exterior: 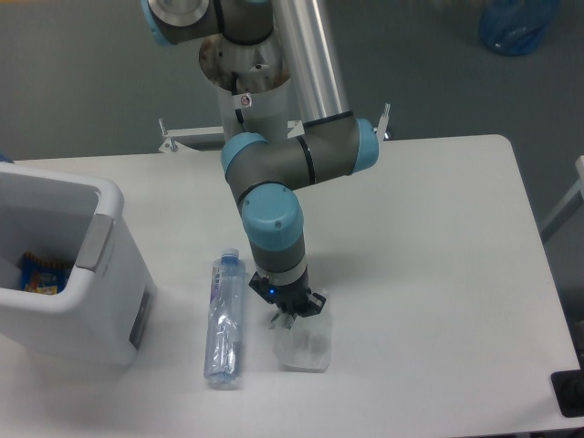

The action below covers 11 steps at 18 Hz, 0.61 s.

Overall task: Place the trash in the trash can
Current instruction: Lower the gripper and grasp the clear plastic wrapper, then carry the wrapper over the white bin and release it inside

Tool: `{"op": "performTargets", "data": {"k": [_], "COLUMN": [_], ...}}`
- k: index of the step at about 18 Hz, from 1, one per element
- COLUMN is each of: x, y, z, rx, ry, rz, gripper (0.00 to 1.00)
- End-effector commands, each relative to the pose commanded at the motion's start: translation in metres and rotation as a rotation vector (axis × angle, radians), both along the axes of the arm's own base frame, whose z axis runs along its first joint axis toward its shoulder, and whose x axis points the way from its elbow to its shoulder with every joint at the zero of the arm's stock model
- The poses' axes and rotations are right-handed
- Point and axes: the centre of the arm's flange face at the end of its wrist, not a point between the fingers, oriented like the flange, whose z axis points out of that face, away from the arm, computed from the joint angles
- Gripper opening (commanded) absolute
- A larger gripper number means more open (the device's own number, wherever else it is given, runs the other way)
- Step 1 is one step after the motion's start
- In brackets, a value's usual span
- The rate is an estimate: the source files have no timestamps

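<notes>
The gripper [288, 317] is down on the plastic bag [305, 347], just right of the bottle [224, 321]; I cannot tell if it is pinching yet. It looks like step 1: grab, lift, go left to the trash can [57, 265]

The gripper [286, 317] is down low over the plastic bag [305, 347], its fingers at the bag's upper left edge; whether they pinch it is too small to tell. Left of the bag, close by but apart, the water bottle [224, 321] lies flat, blue cap pointing away. Further left of the bag stands the trash can [87, 274], a colourful wrapper [44, 273] inside.
</notes>
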Motion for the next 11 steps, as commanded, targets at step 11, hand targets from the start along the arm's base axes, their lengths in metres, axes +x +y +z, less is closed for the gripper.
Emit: {"op": "performTargets", "data": {"k": [11], "x": [0.030], "y": [-0.013], "z": [0.142], "rx": [0.434], "ry": [-0.158], "rz": [0.043], "gripper": [0.00]}}
